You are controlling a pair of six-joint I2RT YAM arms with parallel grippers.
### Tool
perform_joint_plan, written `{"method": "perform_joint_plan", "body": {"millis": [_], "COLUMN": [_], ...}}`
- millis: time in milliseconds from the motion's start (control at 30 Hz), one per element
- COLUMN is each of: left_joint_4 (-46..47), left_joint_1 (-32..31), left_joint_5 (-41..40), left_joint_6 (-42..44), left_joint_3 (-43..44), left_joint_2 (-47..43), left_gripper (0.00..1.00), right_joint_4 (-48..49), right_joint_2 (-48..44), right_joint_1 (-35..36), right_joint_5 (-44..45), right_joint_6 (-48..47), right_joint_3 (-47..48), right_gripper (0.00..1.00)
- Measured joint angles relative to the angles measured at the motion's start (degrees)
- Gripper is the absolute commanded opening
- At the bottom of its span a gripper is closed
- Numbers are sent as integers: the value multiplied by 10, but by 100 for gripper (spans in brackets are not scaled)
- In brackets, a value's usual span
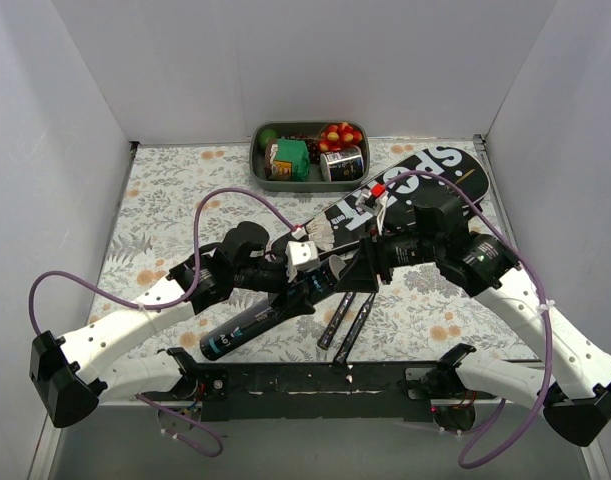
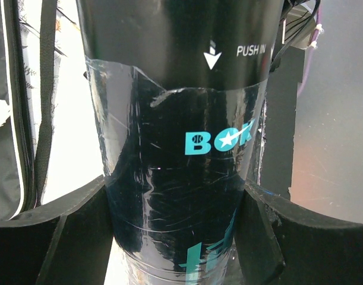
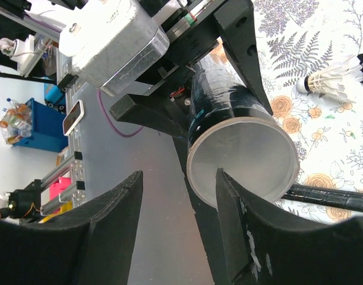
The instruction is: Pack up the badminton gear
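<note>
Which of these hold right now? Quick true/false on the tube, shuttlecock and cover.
1. The left gripper is clamped on the black tube. True.
2. The tube end facing the right gripper is capped. False: it is open, with its pale inside showing.
3. A white shuttlecock lies on the floral table. True.
4. The black cover sits in the grey tray. False: it lies on the table beside the tray, which holds toy food.
</note>
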Motion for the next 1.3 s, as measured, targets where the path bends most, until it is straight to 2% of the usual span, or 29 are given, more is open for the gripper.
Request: {"method": "perform_joint_plan", "body": {"millis": [67,200,367,567,667,767,1300], "left_joint_4": [0,-3,-7,-7,-7,-7,38], "left_joint_1": [0,0,0,-1,-1,-3,-21], "left_joint_5": [-2,-4,-8,-7,-7,-6,19], "left_joint_6": [0,0,0,0,0,0,-4], "left_joint_3": [0,-1,-5,-8,-9,-10,-24], "left_joint_2": [0,-1,-7,-9,-12,-16,-41], "left_gripper": [19,19,19,19,19,19,18], "right_joint_4": [2,3,5,4,4,5,28], "right_joint_2": [2,5,6,6,6,5,-39], "right_joint_1": [7,16,27,33,34,36,40], "right_joint_5": [6,21,37,49,53,53,9], "right_joint_6": [2,5,7,8,9,10,20], "right_joint_3": [0,0,0,0,0,0,-7], "right_gripper": [54,41,34,21,13,1,1]}}
